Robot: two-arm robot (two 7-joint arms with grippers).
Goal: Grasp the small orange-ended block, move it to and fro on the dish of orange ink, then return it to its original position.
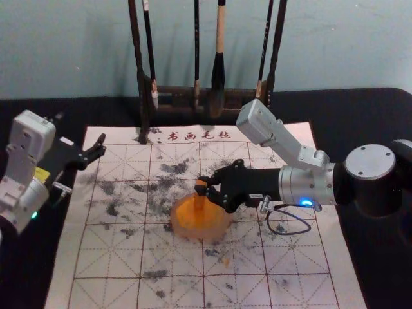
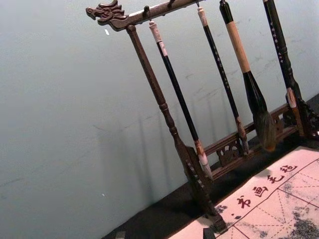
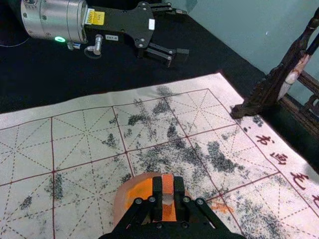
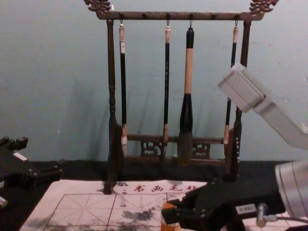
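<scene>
Right gripper [image 1: 205, 187] at work over the middle of the felt mat [image 1: 293, 261], reaching in from my right. Jaws closed on the block [image 3: 168, 191], one black finger to each side of it, gripping it high up. Block is orange at top, a paler band between the fingers, orange again lower down.

Block stands roughly upright above the dish [image 1: 178, 226], towards its far side, over the orange ink [image 1: 206, 223]. Whether its lower end touches the ink, I cannot tell. Dish sits on the mat's grid; orange marks [image 3: 225, 208] lie on the felt near it, with dark smudges scattered widely around.

Left gripper [image 1: 99, 147] idle near the mat's far left corner, jaws spread wide with nothing between them, well apart from the dish.

Mat lies on the black worktop [image 1: 370, 119], red characters [image 1: 198, 136] along its far edge. Beyond stands a dark wooden rack [image 4: 178, 16] with four brushes hanging; the thickest brush [image 4: 188, 72] has a pale wooden handle section. Pale blue-green wall [image 4: 57, 72] behind it.
</scene>
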